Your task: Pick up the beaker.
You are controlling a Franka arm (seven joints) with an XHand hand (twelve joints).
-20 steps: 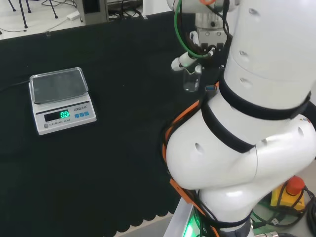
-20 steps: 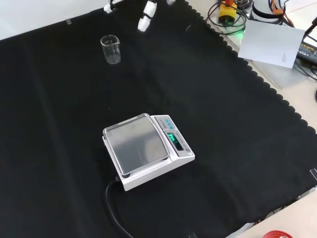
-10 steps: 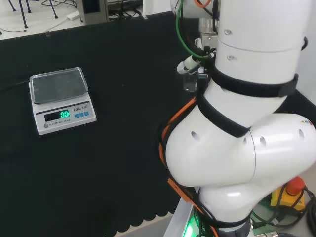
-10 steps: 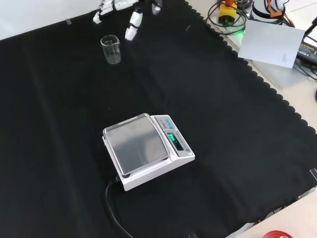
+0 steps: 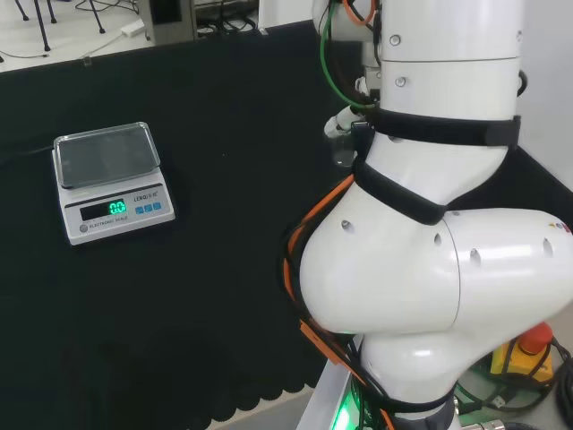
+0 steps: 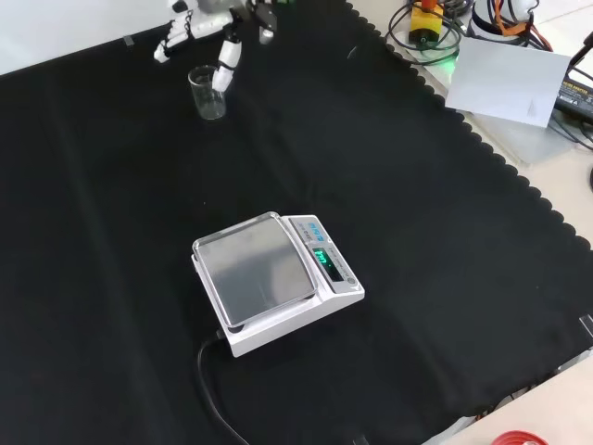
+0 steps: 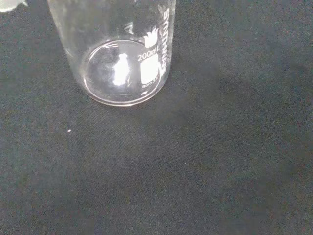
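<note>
1. The beaker (image 6: 207, 91) stands upright on the black cloth of the bench (image 6: 417, 232), toward 11 o'clock in the front view, well apart from the scale (image 6: 274, 280) near the middle.
2. The hand (image 6: 206, 20) sits at about 12 o'clock from the beaker in that view, with its fingers (image 6: 225, 56) straight and spread. One fingertip reaches down just beside the rim on the 1 o'clock side; another points off toward 10 o'clock, clear of the glass. Nothing is curled round the beaker, so the hand is open and empty.
3. In the head view the beaker (image 5: 343, 152) peeks out at 9 o'clock from the arm's white links, with a white finger (image 5: 337, 124) just above it.
4. The wrist view looks down into the beaker (image 7: 117, 54), which appears empty and rests flat on the cloth.
5. Progress, as I judge it: the approach is nearly finished, but no grasp has been made and no lift begun.
6. What is left: bring the fingers and thumb round the wall, close on it, and raise the beaker off the bench.
</note>
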